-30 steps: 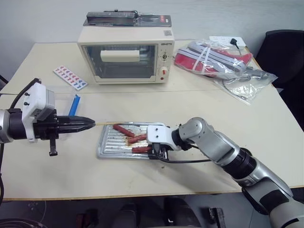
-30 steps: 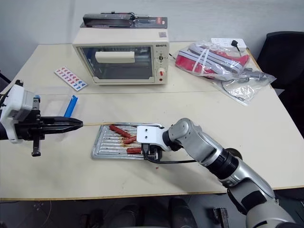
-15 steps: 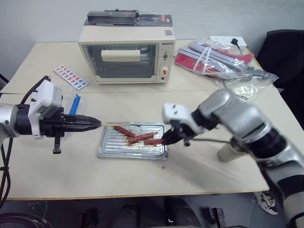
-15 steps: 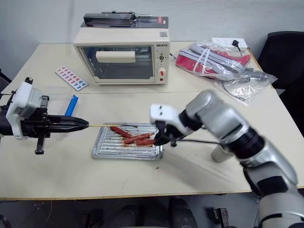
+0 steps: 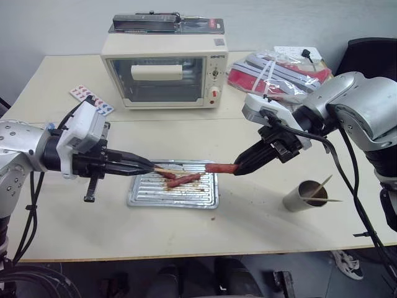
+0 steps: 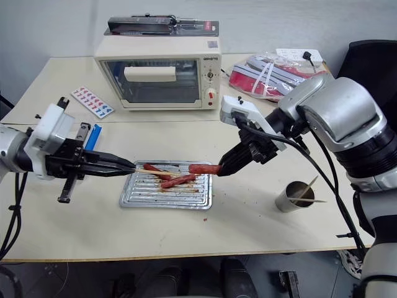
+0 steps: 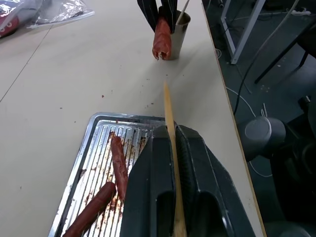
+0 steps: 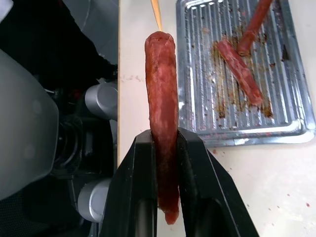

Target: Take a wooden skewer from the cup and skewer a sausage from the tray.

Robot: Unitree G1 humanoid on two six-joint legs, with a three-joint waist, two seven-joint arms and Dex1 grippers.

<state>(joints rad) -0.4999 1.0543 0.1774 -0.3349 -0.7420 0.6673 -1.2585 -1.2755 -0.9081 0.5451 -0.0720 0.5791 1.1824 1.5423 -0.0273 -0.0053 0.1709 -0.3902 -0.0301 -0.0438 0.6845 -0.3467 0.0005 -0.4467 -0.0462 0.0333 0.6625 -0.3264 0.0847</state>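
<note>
While left tool (image 5: 147, 167) clamps thin wooden skewer (image 7: 169, 112), right tool (image 5: 237, 170) clamps glossy sausage (image 8: 162, 106).

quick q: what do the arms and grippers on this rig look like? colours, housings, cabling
Both arms are rounded silver-grey metal shells with black bands at the joints. Each wrist carries a boxy white housing, and loose black cables loop along both arms. The left gripper and right gripper each have two long, tapering, matte black fingers rising from a black base. No markings are legible.
</note>
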